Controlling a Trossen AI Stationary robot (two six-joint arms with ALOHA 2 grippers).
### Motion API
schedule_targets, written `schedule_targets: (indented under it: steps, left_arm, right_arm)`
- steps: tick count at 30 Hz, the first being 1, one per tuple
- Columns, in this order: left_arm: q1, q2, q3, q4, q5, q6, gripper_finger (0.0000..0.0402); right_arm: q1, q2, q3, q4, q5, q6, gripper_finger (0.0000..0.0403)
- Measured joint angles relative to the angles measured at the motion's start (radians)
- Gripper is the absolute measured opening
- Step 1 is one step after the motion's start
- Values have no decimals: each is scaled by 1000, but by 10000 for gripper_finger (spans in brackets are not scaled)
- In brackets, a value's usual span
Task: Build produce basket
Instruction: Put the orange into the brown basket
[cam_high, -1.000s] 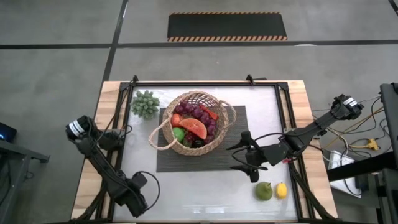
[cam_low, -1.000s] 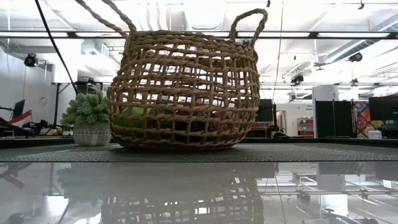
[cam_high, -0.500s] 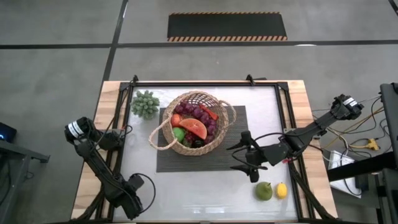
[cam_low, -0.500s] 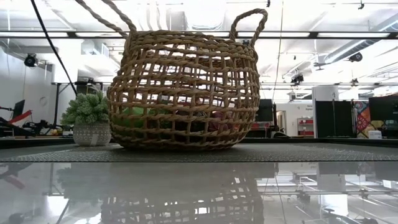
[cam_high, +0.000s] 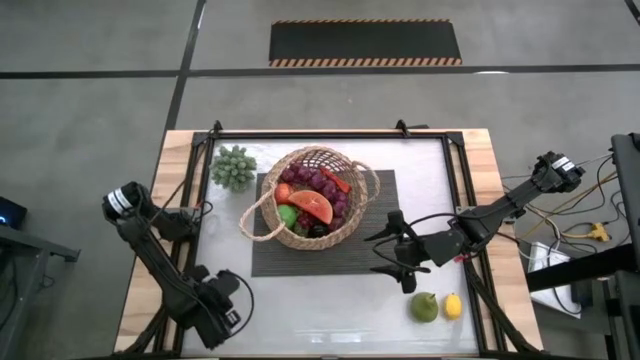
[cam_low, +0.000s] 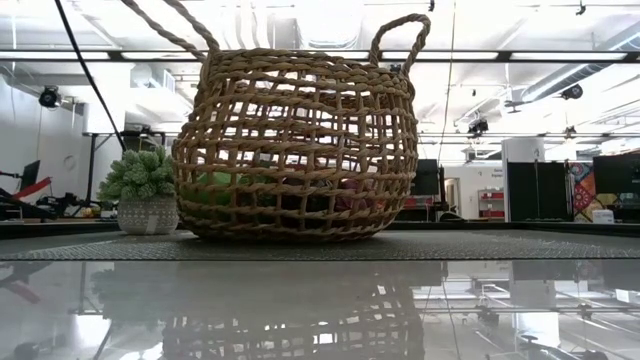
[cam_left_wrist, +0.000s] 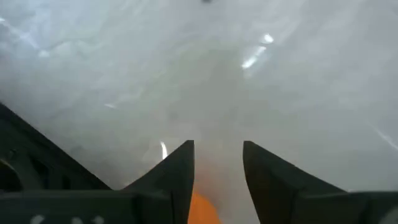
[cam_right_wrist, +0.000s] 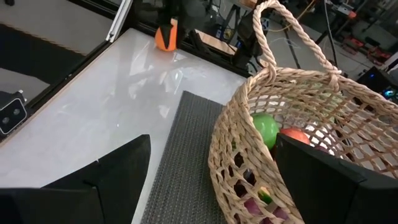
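Basket (cam_high: 312, 197) on the dark mat (cam_high: 372, 250) in the far middle part of the table (cam_high: 330, 300), upright, both loop handles standing up in the low view. Filled with produce: purple grapes (cam_high: 325, 183), an orange-red slice (cam_high: 314, 207), a green apple (cam_high: 288, 214), a red piece at the far rim. Seen again through the weave in the right wrist view, green apple (cam_right_wrist: 266, 129) and a red fruit (cam_right_wrist: 297, 135) inside.

Left gripper (cam_high: 216, 308) down near the table's near left corner, well apart from the basket. In the left wrist view, fingers (cam_left_wrist: 180, 171) set apart with a narrow gap, an orange piece (cam_left_wrist: 202, 208) low down behind the left one, not clamped. Same orange piece (cam_right_wrist: 165, 35) visible far off in the right wrist view, by dark fingers on the white top.

Right gripper (cam_high: 392, 254) over the mat's right edge, just beside the basket on its right, fingers spread wide and holding nothing, basket wall near and directly ahead of them in its wrist view.

Pear (cam_high: 425, 306) and lemon (cam_high: 453, 306) side by side near the table's near right corner, near the right gripper, not touching it. Small potted plant (cam_high: 233, 166) by the far left corner, beside the mat.
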Motion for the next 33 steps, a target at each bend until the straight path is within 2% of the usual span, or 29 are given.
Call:
schedule_targets:
  steps: [2,4,8,16,19,24,33]
  left_arm:
    - [8,-28,8,-1,42,9,118]
    - [10,-48,11,-2,131,40,123]
    - [6,-75,10,-29,286,152,159]
    - [-14,-73,8,-45,304,390,306]
    - [-43,-73,7,-47,281,521,345]
    - [-94,-73,-32,-49,278,546,358]
    - [-126,-22,-78,23,281,506,349]
  right_arm:
    - [0,0,0,5,4,-3,327]
    - [0,0,0,9,6,-3,327]
    - [0,0,0,28,6,-4,327]
    - [0,0,0,14,7,7,327]
    - [0,0,-1,5,7,11,327]
    - [0,0,-1,-42,7,33,327]
    - [0,0,-1,-64,7,81,327]
